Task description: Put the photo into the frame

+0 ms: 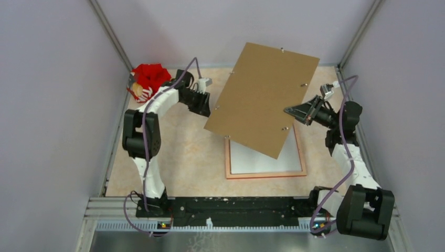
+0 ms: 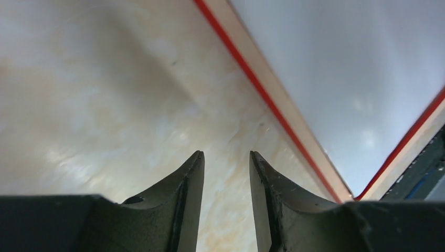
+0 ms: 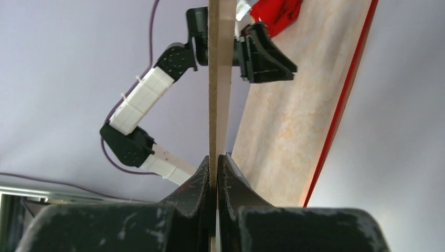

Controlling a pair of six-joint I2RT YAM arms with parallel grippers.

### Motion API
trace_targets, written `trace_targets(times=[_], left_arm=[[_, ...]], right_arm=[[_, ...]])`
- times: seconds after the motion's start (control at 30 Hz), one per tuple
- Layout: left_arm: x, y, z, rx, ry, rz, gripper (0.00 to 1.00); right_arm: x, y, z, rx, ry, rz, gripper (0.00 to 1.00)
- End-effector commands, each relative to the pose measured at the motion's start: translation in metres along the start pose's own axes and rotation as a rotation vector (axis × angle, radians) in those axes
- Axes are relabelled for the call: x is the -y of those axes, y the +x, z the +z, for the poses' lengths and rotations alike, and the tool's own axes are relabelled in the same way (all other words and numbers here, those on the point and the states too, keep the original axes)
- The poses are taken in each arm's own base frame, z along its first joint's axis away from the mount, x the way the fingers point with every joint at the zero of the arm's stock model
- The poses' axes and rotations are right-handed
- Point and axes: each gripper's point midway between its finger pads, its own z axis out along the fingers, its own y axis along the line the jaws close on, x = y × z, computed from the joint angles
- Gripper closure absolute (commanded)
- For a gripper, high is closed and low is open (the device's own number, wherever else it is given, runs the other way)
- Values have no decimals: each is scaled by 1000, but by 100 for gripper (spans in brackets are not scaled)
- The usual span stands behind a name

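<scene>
Both jaws of the right gripper [image 3: 214, 157] clamp an edge of the plain brown hardboard panel [image 1: 262, 97]; below it lies the thin red-and-pale-wood rectangular frame [image 1: 265, 175], white-backed photo [image 1: 257, 160] inside; the left gripper [image 2: 226, 155] gapes empty, frame just rightward

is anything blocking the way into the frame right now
Yes: the brown backing panel, pinched by the right gripper, hangs tilted over the far half of the frame. Its near half is uncovered.
</scene>
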Motion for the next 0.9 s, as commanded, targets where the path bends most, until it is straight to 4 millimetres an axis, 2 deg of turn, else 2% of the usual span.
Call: trace_targets(times=[0.0,0.13,0.2,0.3,0.37,0.5,0.67,0.87], left_arm=[[40,-25,40,32,137,-80,55],[56,-24,67,26,192,-124,52],[63,-22,76,40,218,-146,48],[68,-17,87,52,216,-161,48],[66,-11,95,46,187,-164,48],[49,4,109,14,84,-181,52],[41,7,113,12,44,-180,56],[31,3,103,26,-22,-134,70]], right_arm=[[-18,0,-15,30,-34,-29,100],[-24,-1,-22,56,-57,-21,100],[-26,-1,-23,60,-63,-23,100],[-30,-2,-25,63,-73,-28,100],[-32,-3,-25,66,-80,-32,100],[-38,-3,-26,65,-99,-38,100],[-41,-4,-27,68,-112,-43,100],[-43,-5,-27,70,-130,-36,100]])
